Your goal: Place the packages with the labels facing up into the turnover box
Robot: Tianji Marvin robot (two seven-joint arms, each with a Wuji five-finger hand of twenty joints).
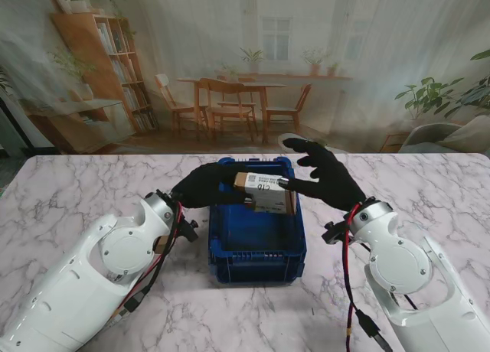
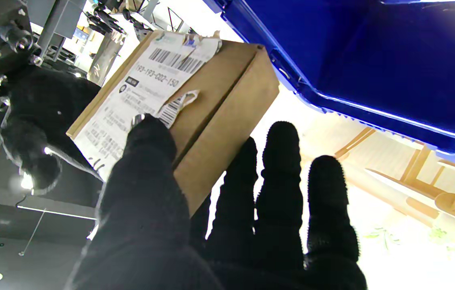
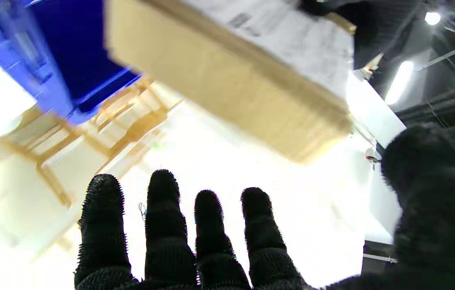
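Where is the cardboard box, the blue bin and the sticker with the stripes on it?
box [image 2: 227, 117]: left wrist view, bare brown side.
bin [image 1: 256, 262]: stand view, near wall.
label [image 2: 146, 88]: left wrist view, printed middle under the barcode.

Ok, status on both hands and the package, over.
Left hand shut on brown cardboard package, label up, held over blue plastic turnover box. Right hand open beside it. Nothing blocking.

A lab or test bay dressed up as a home: behind the marble-patterned table hangs a printed backdrop of a dining room with bookshelves, while the wrist views show metal framing and ceiling strip lights
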